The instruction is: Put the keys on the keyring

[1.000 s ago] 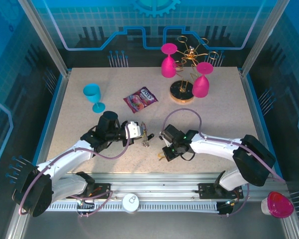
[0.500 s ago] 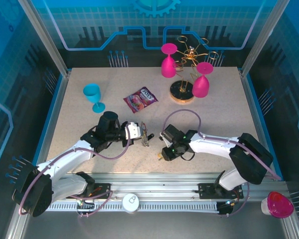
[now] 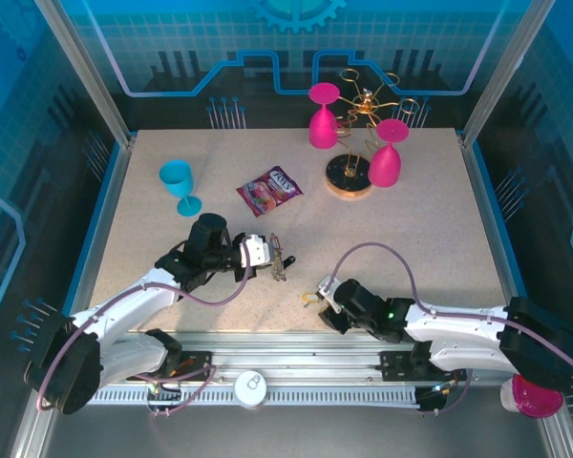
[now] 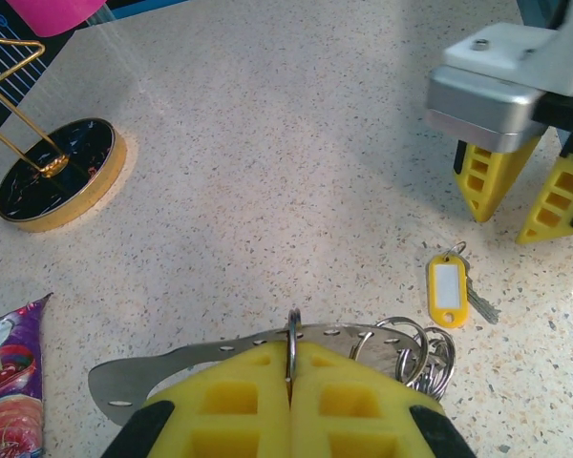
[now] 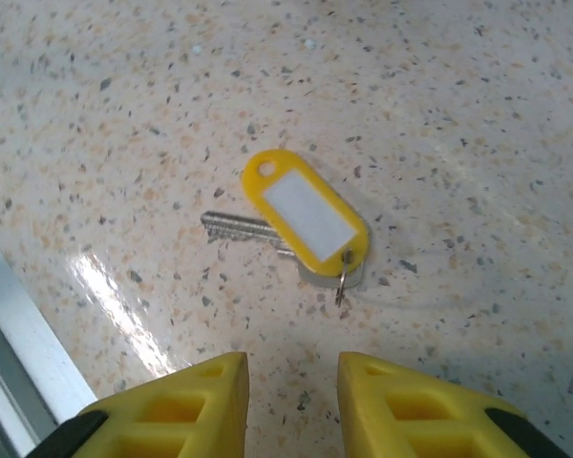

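Metal glints between the yellow pads (image 4: 239, 396) of the left gripper (image 4: 291, 355). They are clenched flat together on the keyring (image 4: 292, 329), whose thin ring stands on edge in the seam between them. A flat silvery plate (image 4: 124, 386) pierced with small holes spreads to the left just beyond the pads, and a cluster of smaller rings (image 4: 415, 348) bunches at the right. Seen from above, this gripper sits near the middle of the table (image 3: 430, 239); whether the hanging rings touch the surface I cannot tell.

The yellow-tagged key (image 5: 310, 221) lies flat on the speckled tabletop, apart from the keyring and to its right. Its silver blade pokes out from under the tag (which has a white label window and a small wire loop at one end). The right gripper (image 5: 291, 382) hovers close over the table with its fingers released, a clear gap between them and nothing in it. The key lies just ahead of the fingertips, not touching either one. In the left wrist view those same fingertips hang just beyond the tag's loop end.

Farther back on the table lie a snack packet (image 3: 269, 190) and a blue goblet (image 3: 180, 183). A gold rack (image 3: 351, 176) on a round base stands toward the far right, with two pink glasses (image 3: 323, 119) hung upside down on it.
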Motion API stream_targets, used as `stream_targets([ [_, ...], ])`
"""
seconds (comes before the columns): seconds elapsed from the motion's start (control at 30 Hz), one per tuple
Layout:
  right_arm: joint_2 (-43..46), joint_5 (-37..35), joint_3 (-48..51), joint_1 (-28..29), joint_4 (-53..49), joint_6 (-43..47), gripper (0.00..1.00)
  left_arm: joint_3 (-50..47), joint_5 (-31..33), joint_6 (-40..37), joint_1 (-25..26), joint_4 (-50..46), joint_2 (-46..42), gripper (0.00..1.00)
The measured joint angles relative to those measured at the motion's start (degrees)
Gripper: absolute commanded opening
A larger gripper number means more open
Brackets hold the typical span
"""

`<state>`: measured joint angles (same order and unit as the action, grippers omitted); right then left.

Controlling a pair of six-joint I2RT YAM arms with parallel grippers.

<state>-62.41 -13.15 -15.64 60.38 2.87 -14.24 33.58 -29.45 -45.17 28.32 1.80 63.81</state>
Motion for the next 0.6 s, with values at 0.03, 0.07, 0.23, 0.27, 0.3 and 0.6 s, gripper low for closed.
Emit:
stream_targets([
  [0.03, -0.24, -0.48, 1.11, 0.04, 2.25, 1.16, 0.32, 0.0, -0.02, 0.02, 0.0, 0.0, 0.0, 0.0],
  [0.07, -0.79, -1.2, 2.05, 0.04, 4.46, 2.36, 0.32, 0.0, -0.13, 0.0, 0.0, 0.0, 0.0, 0.0],
  [0.23, -5.79, -3.13, 2.91, -0.07, 13.81, 7.02, 0.28, 0.0, -0.26, 0.0, 0.0, -0.02, 0.0, 0.0],
  [0.27, -6.56, -3.19, 2.99, -0.13, 15.63, 7.69, 0.27, 0.0, -0.28, 0.0, 0.0, -0.02, 0.0, 0.0],
  [0.3, -7.21, -3.13, 3.19, -0.44, 17.31, 8.2, 0.26, 0.0, -0.33, 0.0, 0.0, -0.02, 0.0, 0.0],
  [0.6, -8.87, -1.51, 3.67, -3.8, 22.75, 10.05, 0.21, 0.0, -0.37, -0.02, 0.0, -0.04, 0.0, 0.0],
])
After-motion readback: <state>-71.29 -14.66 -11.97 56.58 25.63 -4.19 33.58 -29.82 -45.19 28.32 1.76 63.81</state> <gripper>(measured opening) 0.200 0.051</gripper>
